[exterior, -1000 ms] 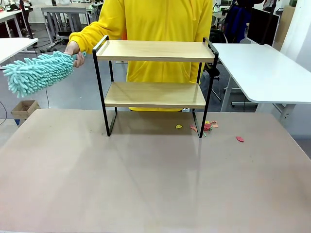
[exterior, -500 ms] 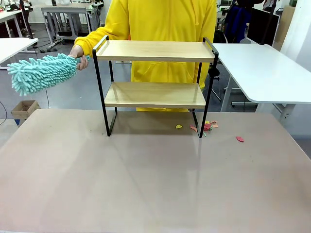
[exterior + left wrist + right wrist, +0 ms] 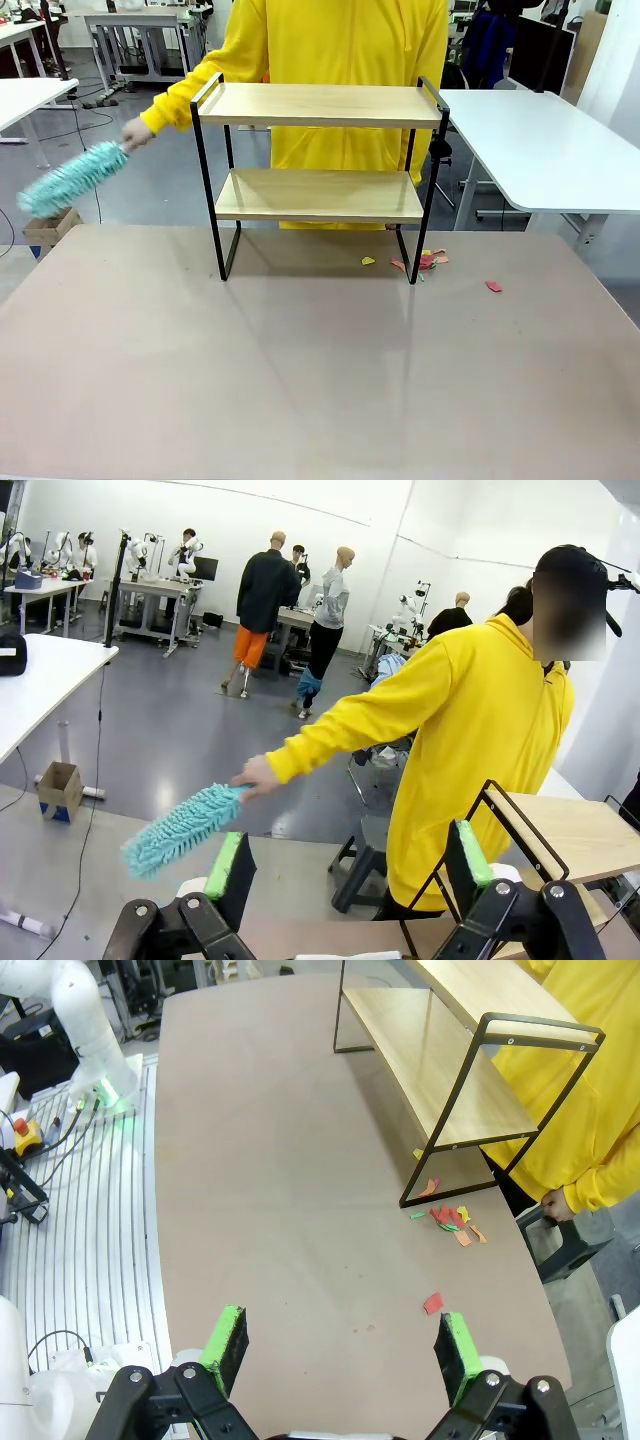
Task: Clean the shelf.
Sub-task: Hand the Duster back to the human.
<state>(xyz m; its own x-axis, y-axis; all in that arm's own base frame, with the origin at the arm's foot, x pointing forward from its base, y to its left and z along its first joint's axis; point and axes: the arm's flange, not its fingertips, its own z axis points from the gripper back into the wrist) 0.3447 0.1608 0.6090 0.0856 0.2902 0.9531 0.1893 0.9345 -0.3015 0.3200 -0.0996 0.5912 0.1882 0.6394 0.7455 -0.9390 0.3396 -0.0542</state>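
Observation:
The shelf (image 3: 318,105) stands at the far middle of the table, two light wooden boards in a black frame, both boards bare; it also shows as the shelf (image 3: 440,1070) in the right wrist view and the shelf (image 3: 560,832) in the left wrist view. A person in yellow stands behind it and holds a teal fluffy duster (image 3: 70,180) out to the left and low, also seen as the duster (image 3: 180,828). My left gripper (image 3: 348,868) is open with nothing between its fingers. My right gripper (image 3: 342,1348) is open above the table's near part.
Small coloured paper scraps (image 3: 425,261) lie on the table by the shelf's right foot, with a red scrap (image 3: 493,286) farther right; the same scraps (image 3: 450,1218) show in the right wrist view. A white table (image 3: 545,150) stands at the right. A cardboard box (image 3: 50,225) sits on the floor at left.
The person has swung the duster down and away to the left, from shelf-top height to below it. The shelf and scraps have not moved.

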